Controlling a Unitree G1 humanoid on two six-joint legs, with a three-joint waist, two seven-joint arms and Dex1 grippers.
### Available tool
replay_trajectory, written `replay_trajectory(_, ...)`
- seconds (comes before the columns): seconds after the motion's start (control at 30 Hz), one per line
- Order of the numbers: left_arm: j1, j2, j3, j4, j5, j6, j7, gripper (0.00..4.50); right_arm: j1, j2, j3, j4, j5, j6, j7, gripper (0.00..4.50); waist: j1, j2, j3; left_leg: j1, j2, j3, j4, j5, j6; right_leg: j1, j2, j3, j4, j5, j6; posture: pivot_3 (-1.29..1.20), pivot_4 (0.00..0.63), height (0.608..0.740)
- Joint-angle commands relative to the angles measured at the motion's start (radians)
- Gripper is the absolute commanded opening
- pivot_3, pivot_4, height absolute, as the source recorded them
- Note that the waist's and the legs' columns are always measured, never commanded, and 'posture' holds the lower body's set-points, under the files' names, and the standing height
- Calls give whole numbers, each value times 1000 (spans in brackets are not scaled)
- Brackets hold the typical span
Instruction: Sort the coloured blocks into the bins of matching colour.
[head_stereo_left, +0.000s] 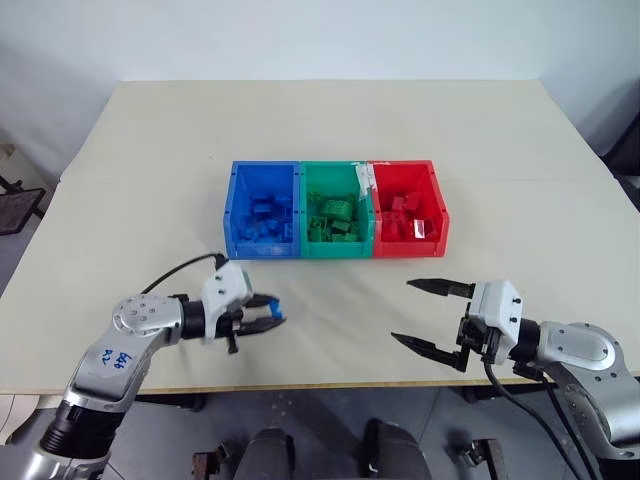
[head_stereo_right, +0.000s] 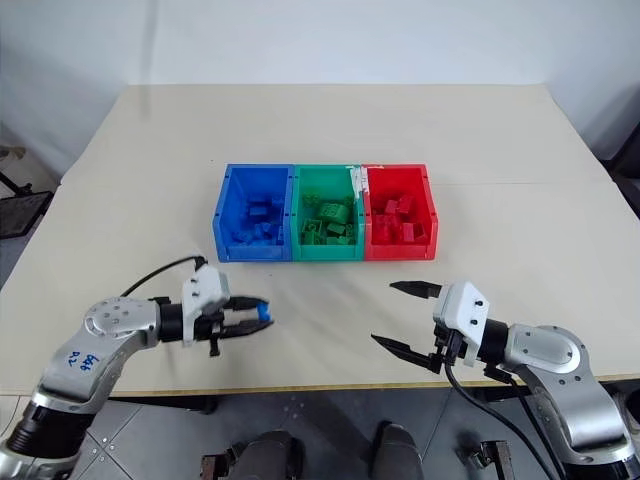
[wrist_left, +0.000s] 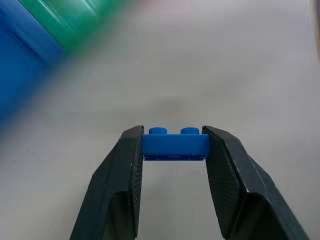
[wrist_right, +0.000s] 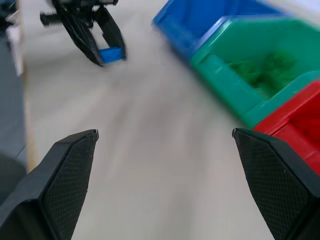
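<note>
Three joined bins (head_stereo_left: 335, 250), two claws, and one blue block (wrist_left: 175, 144) outside the bins; blocks inside too heaped to count.

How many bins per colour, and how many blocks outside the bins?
Blue bin: 1
Green bin: 1
Red bin: 1
Blue block outside the bins, held in the left claw: 1
Total: 4

Glossy plastic bins (head_stereo_left: 336, 250), matt pale table (head_stereo_left: 150, 180), seemingly fine-textured black fingers (wrist_right: 65, 170)
</note>
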Motion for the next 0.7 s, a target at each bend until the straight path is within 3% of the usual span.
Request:
replay_trajectory(0.03, -86, -63, 83, 38, 27, -96, 156, 1443, -5, 41, -59, -43, 25, 16, -104, 4500, -4, -1, 0, 0, 0, 0, 0, 0, 0, 0, 0, 0, 0, 0, 0, 0, 150, 740)
replay_trajectory(0.2, -264, -163, 60, 226, 156, -156, 368, 1443, -11, 81, -82, -35, 6, 5, -180, 4500, -6, -1, 0, 0, 0, 1, -2, 0, 0, 0, 0, 0, -1, 0, 0, 0, 150, 740)
replay_trajectory(0.37, -346, -199, 59, 341, 157, -144, 396, 1443, 3, 74, -82, -45, -1, -4, -176, 4500, -7, -1, 0, 0, 0, 1, -2, 0, 0, 0, 0, 0, -2, 0, 1, 0, 150, 740)
replay_trajectory(0.4, -350, -199, 59, 343, 144, -142, 377, 2166, 6, 72, -83, -46, -1, -5, -174, 4500, -7, -1, 0, 0, 0, 1, -2, 0, 0, 0, 0, -1, -2, 0, 1, 0, 150, 740)
replay_trajectory(0.63, -260, -121, 102, 266, 70, -179, 235, 4386, 25, 46, -81, -48, 0, -21, -134, 4500, -11, -1, 0, 0, 0, 1, -3, 0, 0, -1, 0, -1, -1, 0, 1, 0, 150, 740)
replay_trajectory(0.7, -127, -29, 169, 223, 38, -237, 128, 4474, 27, 32, -77, -39, 2, -27, -105, 4500, -17, -1, 0, 0, 0, 1, -3, 0, 0, -1, 0, 0, -2, 0, 1, 0, 150, 740)
